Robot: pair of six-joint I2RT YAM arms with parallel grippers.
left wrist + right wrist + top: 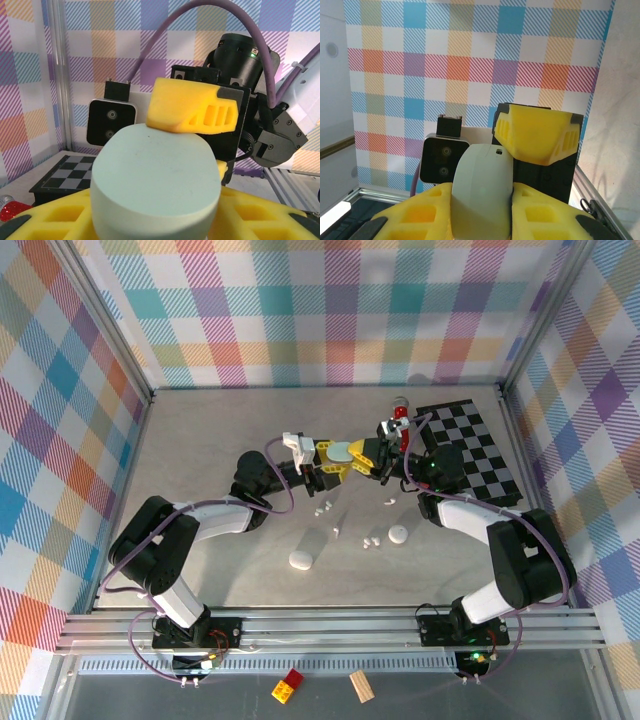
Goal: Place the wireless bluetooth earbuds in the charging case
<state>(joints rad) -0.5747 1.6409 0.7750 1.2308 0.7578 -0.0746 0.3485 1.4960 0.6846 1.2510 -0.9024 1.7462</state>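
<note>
A pale green pebble-shaped charging case (346, 451) hangs above the table's middle, between my two grippers. My left gripper (336, 464) is closing around it; in the left wrist view the case (155, 180) sits between the yellow fingers (45, 222). My right gripper (370, 462) is shut on the case across its narrow width, and the case (482, 190) stands edge-on between that gripper's fingers (540, 212). Tiny white earbuds lie on the table below: a pair on the left, one (388, 500) on the right, a pair (370, 541) nearer the front.
Two white pebble cases rest on the table, one (301, 559) at front left and one (398, 534) to its right. A black-and-grey checkered mat (470, 450) lies at the back right, with a silver-headed red microphone (400, 412) beside it. Plaid walls close three sides.
</note>
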